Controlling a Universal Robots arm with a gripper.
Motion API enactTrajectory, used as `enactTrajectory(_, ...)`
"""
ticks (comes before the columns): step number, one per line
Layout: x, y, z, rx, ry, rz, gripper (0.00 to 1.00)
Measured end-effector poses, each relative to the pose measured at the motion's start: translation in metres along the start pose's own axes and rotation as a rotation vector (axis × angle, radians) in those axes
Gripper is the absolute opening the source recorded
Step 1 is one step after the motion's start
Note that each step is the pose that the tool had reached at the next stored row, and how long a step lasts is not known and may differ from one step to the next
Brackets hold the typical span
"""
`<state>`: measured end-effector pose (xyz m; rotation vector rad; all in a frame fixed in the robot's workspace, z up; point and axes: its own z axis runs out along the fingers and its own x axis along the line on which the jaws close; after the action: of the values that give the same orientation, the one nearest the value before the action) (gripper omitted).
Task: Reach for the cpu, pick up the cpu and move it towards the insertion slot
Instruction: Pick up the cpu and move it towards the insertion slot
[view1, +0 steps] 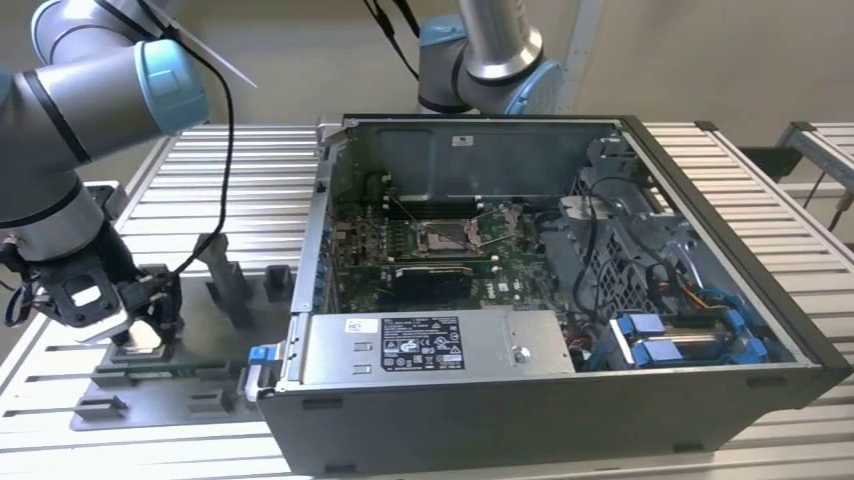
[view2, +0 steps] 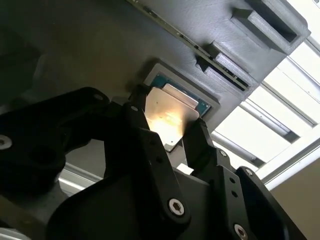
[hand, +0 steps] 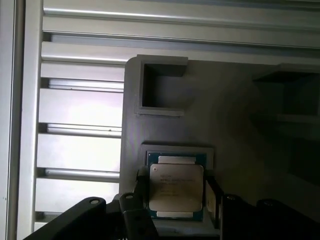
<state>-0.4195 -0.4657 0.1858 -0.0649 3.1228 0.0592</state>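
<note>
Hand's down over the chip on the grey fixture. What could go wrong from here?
The chip sits in a snug pocket of the grey fixture; a skewed lift by the hand may jam it. The case wall stands between it and the socket; a low carry could clip it.

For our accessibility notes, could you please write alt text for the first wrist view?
A cpu, silvery face up, lies in a square recess of a grey fixture plate, with the black gripper right at it. The plate rests on a slatted metal table.
</note>
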Motion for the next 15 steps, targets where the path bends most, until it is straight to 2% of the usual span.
enactTrajectory(8,0.0,0.0001,-0.0028,0.0,0.0001,-0.001,0.0)
enactTrajectory(15,-0.0002,0.0004,-0.0112,0.0,0.0001,-0.001,0.0)
